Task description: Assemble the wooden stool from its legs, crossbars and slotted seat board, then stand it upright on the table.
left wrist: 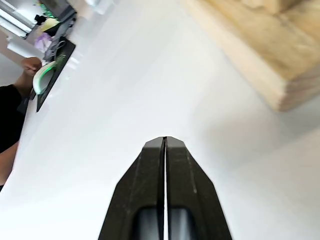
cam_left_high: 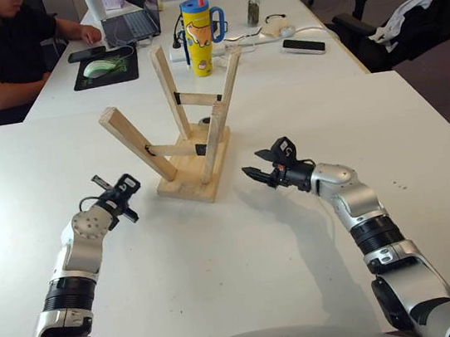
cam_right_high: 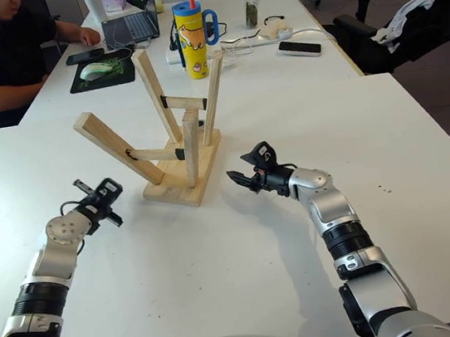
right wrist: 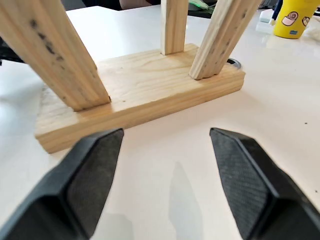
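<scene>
Between the two grippers, the wooden stool [cam_left_high: 186, 145] sat upside down on the white table [cam_left_high: 247, 266], seat board [right wrist: 150, 95] flat and legs [cam_left_high: 165, 80] pointing up. The board lay just ahead of the right gripper [cam_left_high: 253, 175], whose fingers were spread apart. The left gripper [left wrist: 165, 145], near the board's opposite side, had its fingers pressed together, empty.

Beside the right claw [right wrist: 166, 132], 3 stool legs [right wrist: 175, 25] are cut off at the view's edge, tops unseen. Near the left claw [left wrist: 165, 139], the seat board [left wrist: 240, 35] is blurred, cropped to 1 corner.
</scene>
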Action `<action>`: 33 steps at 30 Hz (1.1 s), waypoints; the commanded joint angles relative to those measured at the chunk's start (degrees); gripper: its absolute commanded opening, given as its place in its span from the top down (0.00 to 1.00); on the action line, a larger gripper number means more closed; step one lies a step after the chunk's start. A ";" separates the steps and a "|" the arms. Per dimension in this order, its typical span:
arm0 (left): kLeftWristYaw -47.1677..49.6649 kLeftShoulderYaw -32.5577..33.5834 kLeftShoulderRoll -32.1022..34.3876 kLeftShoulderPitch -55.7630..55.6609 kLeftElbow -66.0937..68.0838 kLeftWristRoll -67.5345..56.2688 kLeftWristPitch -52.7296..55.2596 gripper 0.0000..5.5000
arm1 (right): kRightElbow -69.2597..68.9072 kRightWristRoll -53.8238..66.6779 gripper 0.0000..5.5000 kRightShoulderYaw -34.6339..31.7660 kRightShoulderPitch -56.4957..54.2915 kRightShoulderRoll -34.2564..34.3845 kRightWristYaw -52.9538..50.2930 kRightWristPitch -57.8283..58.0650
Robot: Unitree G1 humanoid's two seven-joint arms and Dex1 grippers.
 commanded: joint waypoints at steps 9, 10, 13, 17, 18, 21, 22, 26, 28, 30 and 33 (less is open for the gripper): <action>-14.06 -10.59 -4.53 2.96 -12.32 -4.77 4.44 1.00 | 7.57 -6.56 0.41 4.77 -1.84 5.41 -3.98 -0.70; -14.10 -10.86 -5.24 3.53 -13.92 -5.26 5.73 1.00 | 8.06 -6.26 0.41 4.69 -1.98 5.64 -3.56 -0.56; -14.44 -11.64 -6.20 5.25 -17.41 -6.28 9.16 1.00 | 8.21 -5.45 0.41 4.24 -1.81 5.28 -1.48 0.13; -11.90 -12.18 -5.53 6.41 -19.13 -3.92 11.56 1.00 | 6.76 -5.46 0.41 4.09 -0.24 3.70 0.32 1.10; -9.85 -11.23 -4.97 6.29 -18.67 -2.85 11.74 1.00 | 6.23 -5.74 0.41 4.37 0.13 3.43 0.25 1.12; -2.67 -7.29 -2.24 6.49 -18.79 0.74 10.99 1.00 | 4.43 -5.96 0.41 4.16 1.88 2.88 -0.94 1.51; -0.26 -4.99 -2.41 7.24 -19.97 0.27 10.56 1.00 | 3.94 -6.16 0.41 4.40 2.55 2.58 -0.84 1.40; 3.78 1.88 -5.92 14.04 -27.97 -6.32 9.03 1.00 | 2.20 -5.90 0.41 4.22 4.81 2.03 -0.82 1.98; 4.76 3.51 -6.68 19.15 -33.86 -8.51 6.76 1.00 | 1.90 -6.58 0.41 4.07 5.30 1.23 -1.75 2.14; 4.29 4.56 -7.49 23.91 -38.53 -11.57 4.55 1.00 | 1.42 -6.95 0.41 3.26 5.85 0.43 -3.02 1.23; 1.13 4.16 -9.44 25.91 -41.48 -18.44 4.66 0.95 | -2.44 -4.25 0.41 -0.41 8.10 0.81 -5.26 1.17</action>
